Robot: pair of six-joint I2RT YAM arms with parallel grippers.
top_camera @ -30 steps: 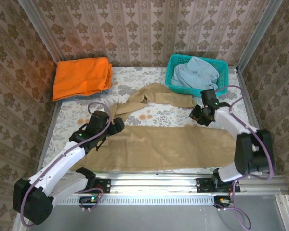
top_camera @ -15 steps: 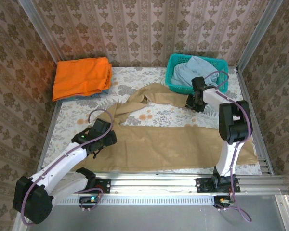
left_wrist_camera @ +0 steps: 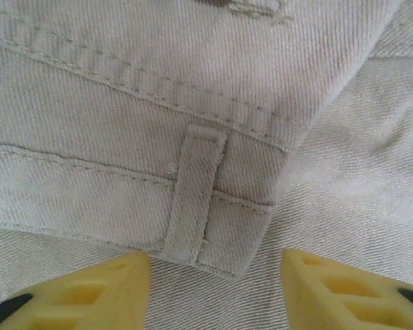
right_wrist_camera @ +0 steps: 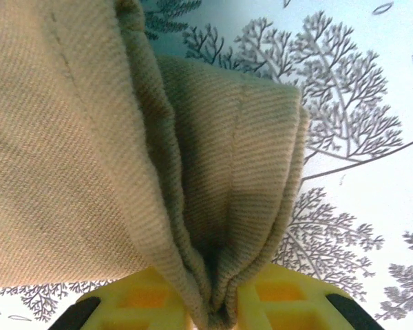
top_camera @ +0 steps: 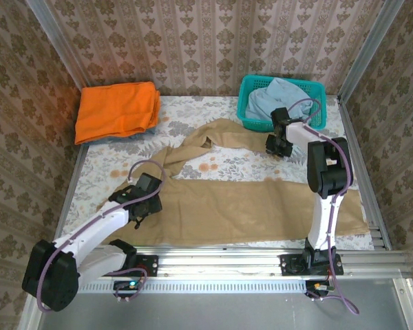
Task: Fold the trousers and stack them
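The tan trousers (top_camera: 248, 210) lie spread on the floral table. One leg runs along the front and the other leg (top_camera: 213, 137) bends toward the back. My left gripper (top_camera: 142, 199) hovers low over the waist end at the left. In the left wrist view it (left_wrist_camera: 217, 292) stands open, its yellow fingers (left_wrist_camera: 82, 292) on either side of a waistband corner with a belt loop (left_wrist_camera: 196, 199). My right gripper (top_camera: 274, 144) is at the back leg's cuff beside the basket. In the right wrist view it (right_wrist_camera: 217, 309) is shut on the bunched cuff (right_wrist_camera: 220, 192).
A folded bright orange garment (top_camera: 117, 110) lies at the back left. A teal basket (top_camera: 243, 104) holding a pale blue garment (top_camera: 281, 100) stands at the back right, close behind my right gripper. Patterned walls enclose the table on three sides.
My right gripper moved back to the cuff by the basket, and its arm swung upright. My left gripper slid toward the near edge over the waistband.
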